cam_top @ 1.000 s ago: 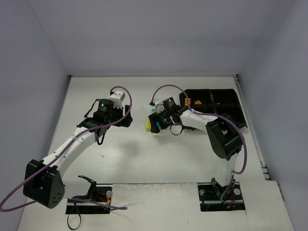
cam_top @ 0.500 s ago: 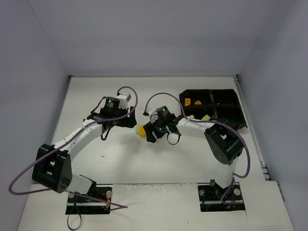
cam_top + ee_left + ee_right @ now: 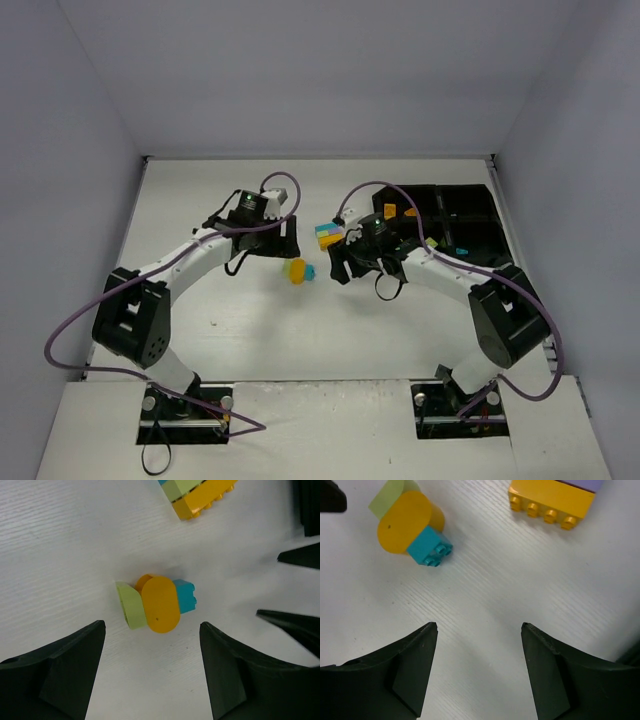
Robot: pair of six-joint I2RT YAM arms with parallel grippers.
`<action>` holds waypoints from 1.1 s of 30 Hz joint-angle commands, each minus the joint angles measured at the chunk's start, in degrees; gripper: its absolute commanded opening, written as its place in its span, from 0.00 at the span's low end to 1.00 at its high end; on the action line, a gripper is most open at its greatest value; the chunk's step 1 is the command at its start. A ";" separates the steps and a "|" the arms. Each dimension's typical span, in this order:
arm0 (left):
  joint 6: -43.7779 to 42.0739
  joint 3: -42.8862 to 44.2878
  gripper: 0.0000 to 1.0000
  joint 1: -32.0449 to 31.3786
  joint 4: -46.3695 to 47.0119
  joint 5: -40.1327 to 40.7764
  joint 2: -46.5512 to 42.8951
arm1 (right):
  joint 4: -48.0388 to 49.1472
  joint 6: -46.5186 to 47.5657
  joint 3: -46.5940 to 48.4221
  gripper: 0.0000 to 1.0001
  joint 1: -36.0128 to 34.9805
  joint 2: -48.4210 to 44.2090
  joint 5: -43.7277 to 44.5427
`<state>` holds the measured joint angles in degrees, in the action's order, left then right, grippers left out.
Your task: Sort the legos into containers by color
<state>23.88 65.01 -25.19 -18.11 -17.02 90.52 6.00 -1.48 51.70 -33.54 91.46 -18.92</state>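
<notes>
The left claw (image 3: 152,630) and right claw (image 3: 479,627) hover released and empty over the tabletop (image 3: 250,320). Between them lies a joined orange-green-cyan cluster (image 3: 297,270), with a stack (image 3: 328,236) at its 1 o'clock and the tray (image 3: 465,205) toward 2. The likely step is grasping the cluster; next, each claw should pinch one end to split it.

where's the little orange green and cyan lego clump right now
In the top view the clump lies loose on the table mid-scene, between the open left gripper and right gripper, just nearer than the stacked bricks.
</notes>
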 commanded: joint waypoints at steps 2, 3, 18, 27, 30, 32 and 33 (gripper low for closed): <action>-17.30 3.27 0.70 -0.39 -0.61 -5.12 0.53 | 1.21 -0.29 -1.16 0.64 1.98 -4.88 -0.59; -21.20 3.89 0.69 -0.39 -1.22 -6.18 0.80 | 1.21 -0.11 -1.43 0.64 2.07 -5.58 -0.77; -58.33 20.95 0.70 -1.70 -19.95 -19.63 15.74 | 0.51 -0.11 -4.77 0.64 2.25 -9.90 -1.74; -62.37 14.53 0.70 -4.07 -15.74 -18.67 13.81 | 0.15 -0.55 -6.61 0.64 3.04 -12.18 -1.47; -62.38 11.90 0.70 -5.13 -12.75 -17.18 13.37 | 0.15 -0.72 -6.70 0.64 3.13 -12.18 -1.47; -62.81 10.84 0.70 -6.10 -11.34 -14.81 13.54 | 0.15 -0.72 -6.79 0.64 3.22 -12.10 -1.56; -62.81 10.58 0.69 -6.27 -10.99 -14.28 13.89 | 0.15 -0.72 -6.79 0.64 3.22 -12.10 -1.56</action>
<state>-36.29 75.53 -30.41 -32.38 -32.71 107.63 4.56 -1.65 44.47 -30.72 81.76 -19.94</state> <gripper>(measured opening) 0.695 0.645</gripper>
